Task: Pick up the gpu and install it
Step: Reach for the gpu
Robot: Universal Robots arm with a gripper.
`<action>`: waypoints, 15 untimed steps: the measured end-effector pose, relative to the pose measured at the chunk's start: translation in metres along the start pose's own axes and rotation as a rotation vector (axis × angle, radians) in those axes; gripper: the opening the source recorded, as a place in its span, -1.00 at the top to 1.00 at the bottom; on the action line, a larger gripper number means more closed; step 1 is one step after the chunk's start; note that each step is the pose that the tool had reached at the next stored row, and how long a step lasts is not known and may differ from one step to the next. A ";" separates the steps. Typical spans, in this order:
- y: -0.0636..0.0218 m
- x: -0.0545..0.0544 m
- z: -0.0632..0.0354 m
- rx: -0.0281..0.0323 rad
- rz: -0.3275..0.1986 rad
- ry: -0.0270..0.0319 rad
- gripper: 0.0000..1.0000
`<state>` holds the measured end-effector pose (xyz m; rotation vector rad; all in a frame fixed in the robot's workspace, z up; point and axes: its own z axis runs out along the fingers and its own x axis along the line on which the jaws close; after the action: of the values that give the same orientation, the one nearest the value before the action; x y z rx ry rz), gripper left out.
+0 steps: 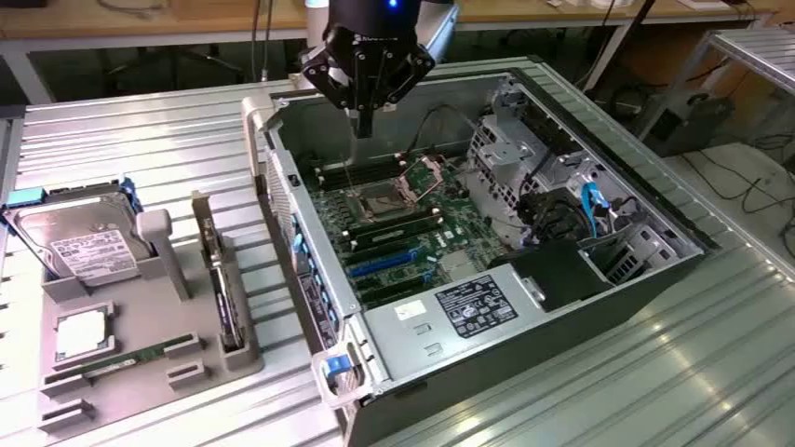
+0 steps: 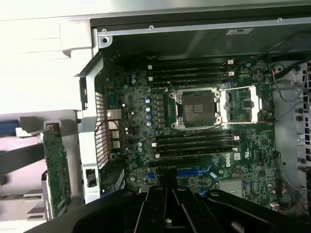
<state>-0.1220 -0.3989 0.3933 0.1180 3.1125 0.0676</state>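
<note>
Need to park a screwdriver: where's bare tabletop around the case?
Free: ribbed metal tabletop at the exterior view's upper left, beyond the grey parts holder; also at its lower right, beside the open dark computer case. Crowded: the holder and the case interior under the black pincer.

We count one computer case (image 1: 497,396), one hard drive (image 1: 82,250), one gpu (image 1: 223,293), one RAM stick (image 1: 125,358), one processor chip (image 1: 80,335), one gripper (image 1: 361,128).

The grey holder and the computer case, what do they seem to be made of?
The grey holder looks like matte plastic: even dull grey, blocky moulded shapes. The computer case is probably bare sheet metal: silvery sheen, thin folded edges, a perforated wall.
</note>
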 end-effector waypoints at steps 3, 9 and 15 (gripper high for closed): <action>0.0000 0.000 0.0000 0.0000 0.000 0.0000 0.79; 0.0000 0.000 0.0000 0.0000 0.000 0.0000 0.79; -0.0005 0.001 -0.0001 0.0001 0.000 0.0001 0.79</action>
<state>-0.1228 -0.3993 0.3934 0.1182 3.1126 0.0674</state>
